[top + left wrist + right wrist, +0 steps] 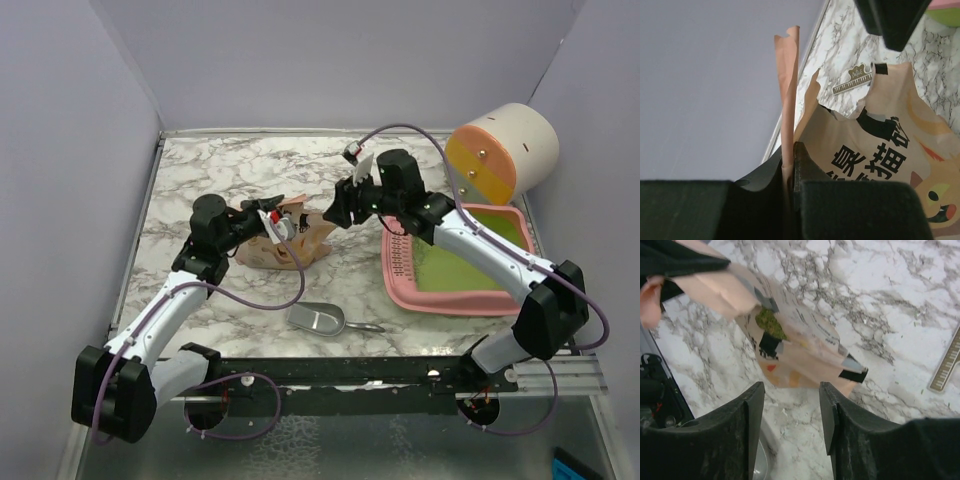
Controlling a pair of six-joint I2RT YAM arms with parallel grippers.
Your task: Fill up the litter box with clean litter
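Tan bag (310, 240) mid-table; grey scoop (318, 319) nearer; cylinder (503, 150) far right.

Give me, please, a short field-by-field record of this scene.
left hand: shut on an edge strip of the tan printed paper bag
right hand: open above the bag, holding nothing
litter: pale-green granules seen inside the bag
litter box: shallow pink plastic tray, green inside, right of the bag in the top view
scoop: grey metal scoop lying on the marble table, untouched

Plastic litter box (450, 303); paper bag (312, 238)
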